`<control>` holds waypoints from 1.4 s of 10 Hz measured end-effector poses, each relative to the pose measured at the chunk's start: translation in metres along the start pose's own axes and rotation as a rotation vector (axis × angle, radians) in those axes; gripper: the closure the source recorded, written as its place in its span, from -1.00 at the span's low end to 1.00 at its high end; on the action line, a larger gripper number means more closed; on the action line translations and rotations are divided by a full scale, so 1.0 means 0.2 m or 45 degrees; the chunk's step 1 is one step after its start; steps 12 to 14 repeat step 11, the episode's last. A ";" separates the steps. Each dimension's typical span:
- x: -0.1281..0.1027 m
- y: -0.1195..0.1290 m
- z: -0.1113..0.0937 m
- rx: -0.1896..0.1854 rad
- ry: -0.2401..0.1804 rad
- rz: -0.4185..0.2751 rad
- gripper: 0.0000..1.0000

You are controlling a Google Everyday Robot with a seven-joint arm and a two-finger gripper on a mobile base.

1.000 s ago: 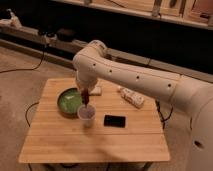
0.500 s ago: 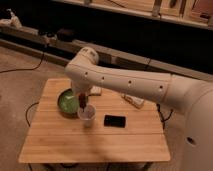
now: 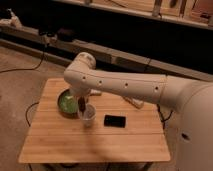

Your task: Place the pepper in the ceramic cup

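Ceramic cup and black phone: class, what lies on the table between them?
Nothing: in the camera view bare wood separates the ceramic cup from the phone. The gripper hangs just above the cup.

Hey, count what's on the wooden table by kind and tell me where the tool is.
Green bowl: 1
Ceramic cup: 1
Pepper in view: 0; the tool is just above the cup
Black phone: 1
Pale packets, partly hidden behind the arm: 2
Total: 5
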State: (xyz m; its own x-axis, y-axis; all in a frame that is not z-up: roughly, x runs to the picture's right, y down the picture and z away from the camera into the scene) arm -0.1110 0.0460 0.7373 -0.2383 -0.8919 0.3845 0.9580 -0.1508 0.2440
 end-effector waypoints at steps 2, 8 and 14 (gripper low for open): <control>-0.02 0.03 0.02 -0.007 -0.008 -0.008 -0.21; -0.02 0.04 0.01 -0.003 -0.004 -0.037 -0.60; -0.02 0.04 0.01 0.000 -0.010 -0.036 -0.60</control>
